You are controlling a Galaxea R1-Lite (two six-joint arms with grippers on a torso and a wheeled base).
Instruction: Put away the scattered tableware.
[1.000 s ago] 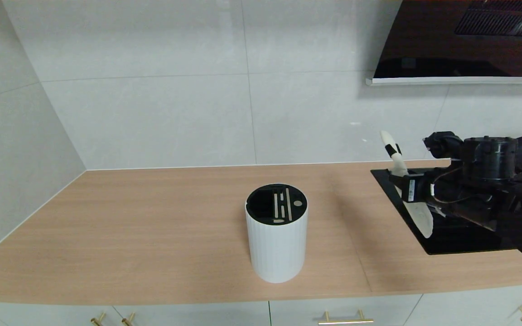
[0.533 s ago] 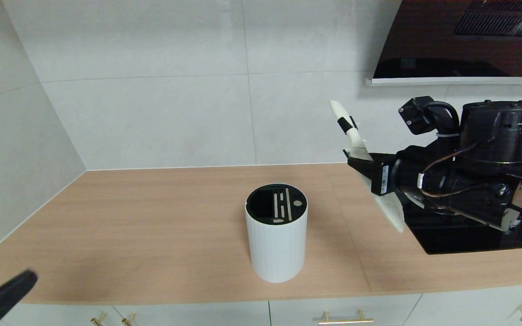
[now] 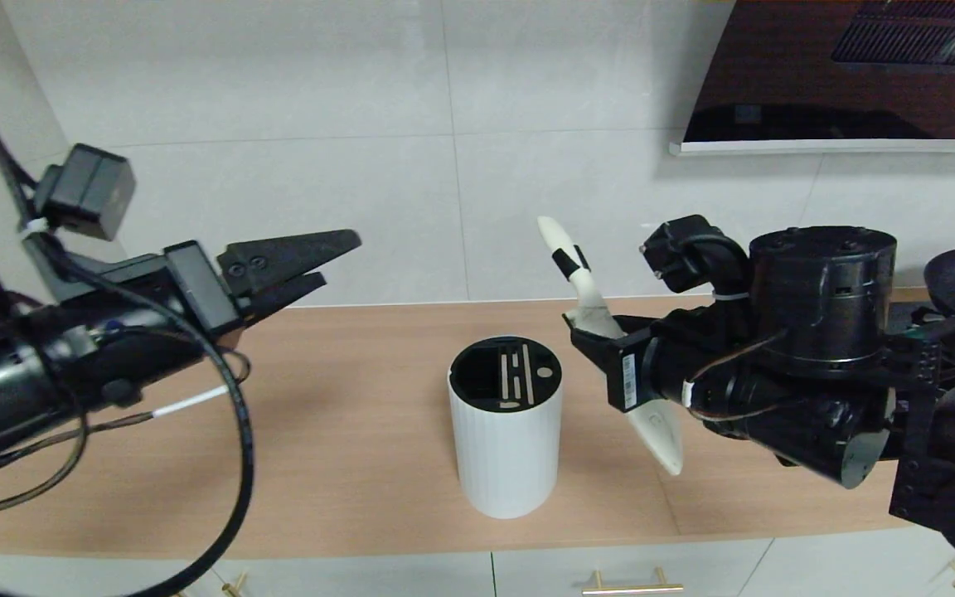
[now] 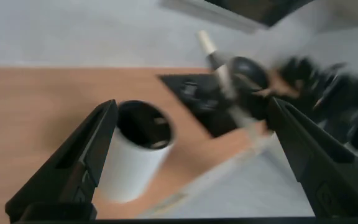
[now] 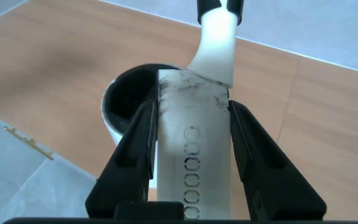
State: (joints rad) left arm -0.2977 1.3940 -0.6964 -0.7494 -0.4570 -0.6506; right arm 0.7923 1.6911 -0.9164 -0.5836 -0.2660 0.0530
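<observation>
The white knife (image 3: 657, 429) is hanging in the air just to the right of the white cylindrical holder (image 3: 506, 431), clamped at the base of its blade by the right gripper (image 3: 613, 362), whose fingers are closing tight on both edges. Its long axis is slanting: the handle is pointing up and back toward the wall, the tip down and forward. The holder's black slotted top is lying to the robot's left of the blade, so I reckon the tip needs to be carried across over a slot and stood closer to upright before it goes down. The right arm is much the nearer one. The left gripper (image 3: 336, 259) is hovering over the left of the counter, well apart from the holder, spread wide and carrying nothing. Everything is happening over a pale wooden countertop (image 3: 320, 431), with a grey tiled wall (image 3: 278, 124) behind and a dark range hood (image 3: 842, 75) up on the right.
</observation>
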